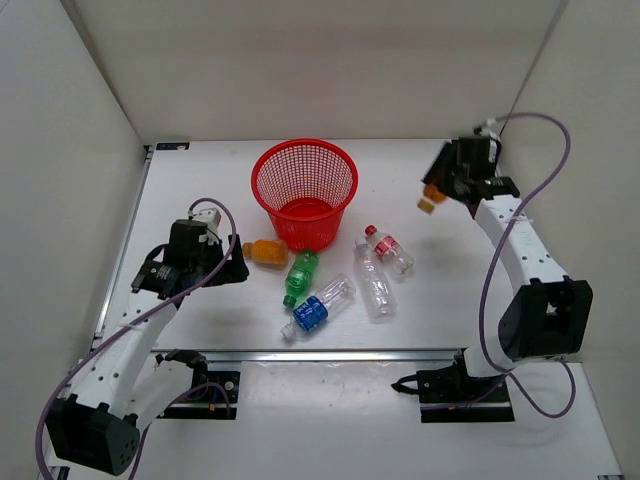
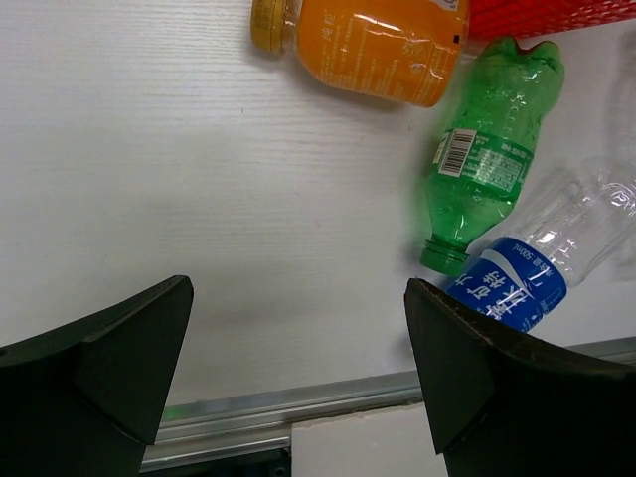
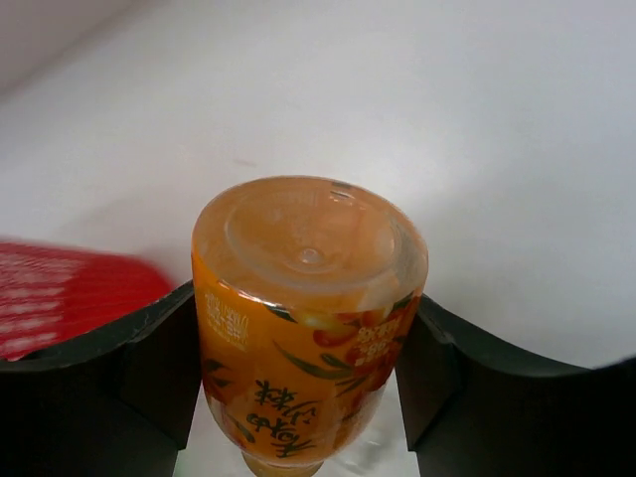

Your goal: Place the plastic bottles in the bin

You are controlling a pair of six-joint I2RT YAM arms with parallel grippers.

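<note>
Holding one orange-wrapped bottle [image 3: 308, 298] across its labelled middle, the right pincer [image 1: 440, 188] hangs in the air to the right of the red bin [image 1: 304, 190], apart from its rim. Though empty, this bottle is probably the heavier, stiffer kind with a smooth, slippery wall, so a mid-body hold looks sound. The right wrist view shows its base facing the camera with a finger on each side, which the top view reduces to an orange patch. The left pincer [image 2: 298, 328] stands wide with nothing between its jaws, above bare tabletop [image 1: 200, 200]. The second orange bottle [image 2: 363, 40], the green bottle [image 2: 487, 149] and the blue-labelled bottle [image 2: 522, 273] lie just beyond it. Only the top view adds the plain clear bottle [image 1: 374, 285] and the red-capped bottle [image 1: 388, 248], likely light and easily crushed.
</note>
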